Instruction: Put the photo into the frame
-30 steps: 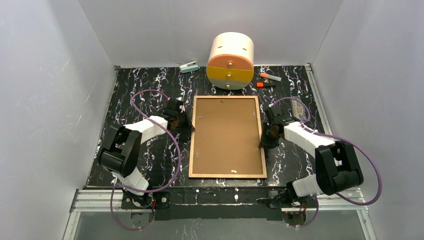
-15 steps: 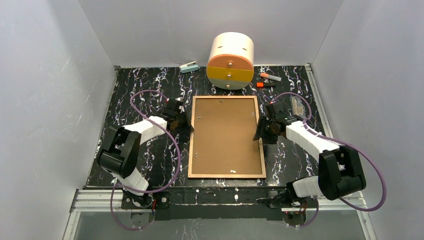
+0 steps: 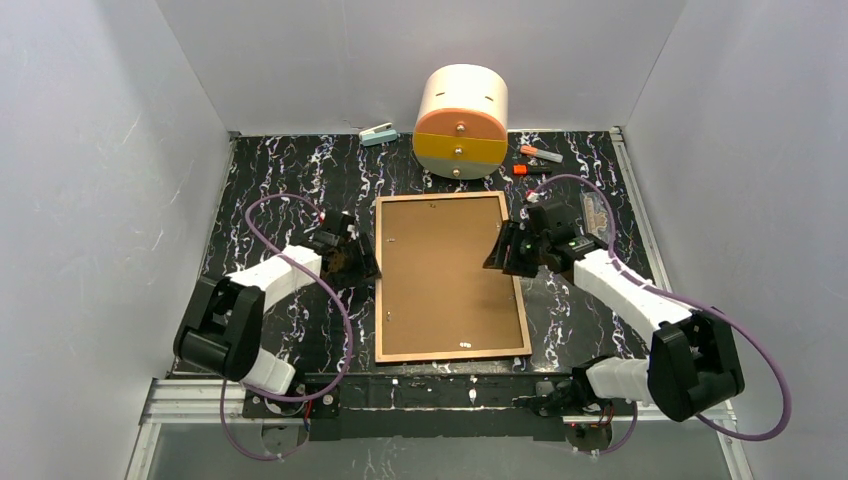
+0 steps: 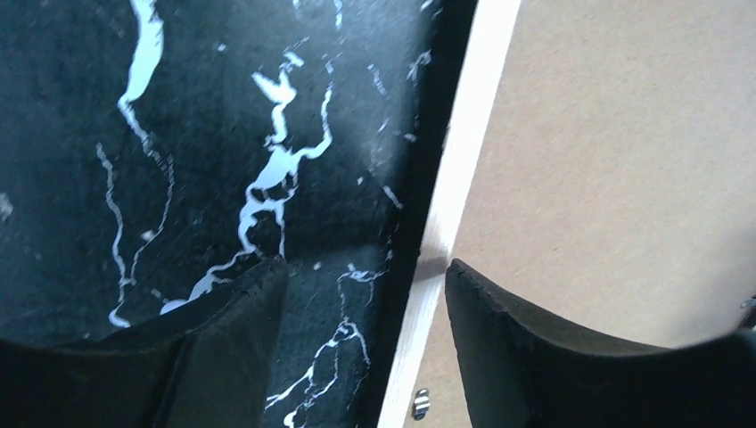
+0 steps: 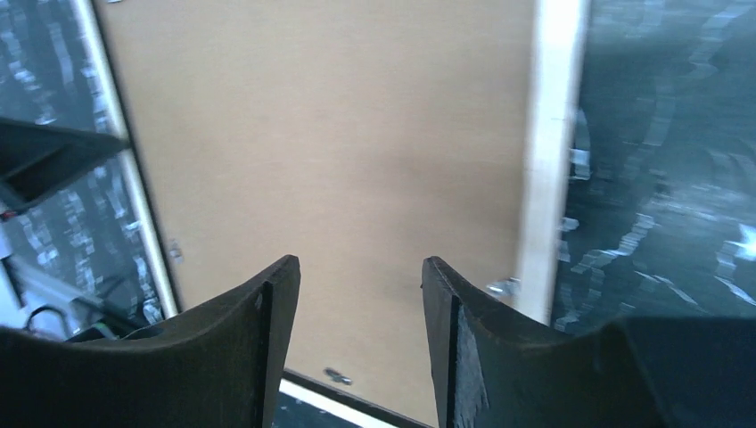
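Observation:
The frame lies back-up in the middle of the table, its light tan rim [image 3: 379, 300] around a brown backing board [image 3: 445, 275]. The photo is not in view. My left gripper [image 3: 362, 262] is open at the frame's left edge; in the left wrist view [image 4: 365, 264] its fingers straddle the tan rim [image 4: 464, 134], one over the table and one over the board [image 4: 624, 134]. My right gripper [image 3: 497, 255] is open and empty, above the right part of the board [image 5: 339, 116], just inside the right rim [image 5: 553, 134]; its jaws [image 5: 359, 260] hold nothing.
A round cream and orange drawer box [image 3: 461, 122] stands at the back centre. A teal stapler [image 3: 379, 133] lies to its left, markers [image 3: 540, 154] to its right. A small packet [image 3: 594, 212] lies behind the right arm. White walls enclose the black marbled table [image 3: 280, 180].
My right gripper has moved left from the frame's right edge to over the board. The frame's far end has shifted left. My left gripper has moved slightly nearer along the left rim.

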`<state>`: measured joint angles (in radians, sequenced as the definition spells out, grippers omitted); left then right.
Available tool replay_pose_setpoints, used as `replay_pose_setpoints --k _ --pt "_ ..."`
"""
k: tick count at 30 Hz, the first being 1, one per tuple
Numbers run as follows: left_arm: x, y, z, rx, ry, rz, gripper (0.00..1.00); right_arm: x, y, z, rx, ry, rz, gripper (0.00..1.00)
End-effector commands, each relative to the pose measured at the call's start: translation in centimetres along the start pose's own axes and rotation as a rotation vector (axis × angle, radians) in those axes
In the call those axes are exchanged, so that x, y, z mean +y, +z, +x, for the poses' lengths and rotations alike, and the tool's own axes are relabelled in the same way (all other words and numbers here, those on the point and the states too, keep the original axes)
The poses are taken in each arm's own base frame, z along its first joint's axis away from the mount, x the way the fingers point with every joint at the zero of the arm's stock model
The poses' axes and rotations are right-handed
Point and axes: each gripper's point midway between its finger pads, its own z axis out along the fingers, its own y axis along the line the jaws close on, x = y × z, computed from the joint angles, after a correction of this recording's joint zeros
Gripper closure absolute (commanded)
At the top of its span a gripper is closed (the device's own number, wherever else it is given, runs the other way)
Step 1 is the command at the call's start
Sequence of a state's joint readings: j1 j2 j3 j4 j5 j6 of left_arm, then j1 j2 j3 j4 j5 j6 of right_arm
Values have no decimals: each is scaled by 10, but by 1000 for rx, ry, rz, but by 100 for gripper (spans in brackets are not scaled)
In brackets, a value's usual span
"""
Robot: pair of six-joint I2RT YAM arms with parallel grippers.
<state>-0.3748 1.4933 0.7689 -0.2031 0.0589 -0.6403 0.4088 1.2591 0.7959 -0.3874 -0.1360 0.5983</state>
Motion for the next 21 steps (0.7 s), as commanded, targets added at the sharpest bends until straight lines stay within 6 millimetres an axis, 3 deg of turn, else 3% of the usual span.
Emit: replay_pose_setpoints --k 1,4,9,13,21 --pt "27 -14 27 72 7 -91 36 59 7 11 19 -4 -225 39" --pt "23 -21 39 99 -14 -46 39 93 16 40 85 5 -325 44" --pt "8 -29 55 136 -23 78 59 137 35 78 165 35 -415 63" --pt "0 -31 62 155 -38 139 70 157 53 104 243 51 -429 70" --pt "-2 -23 79 211 -65 187 74 185 83 154 367 -9 -436 82"
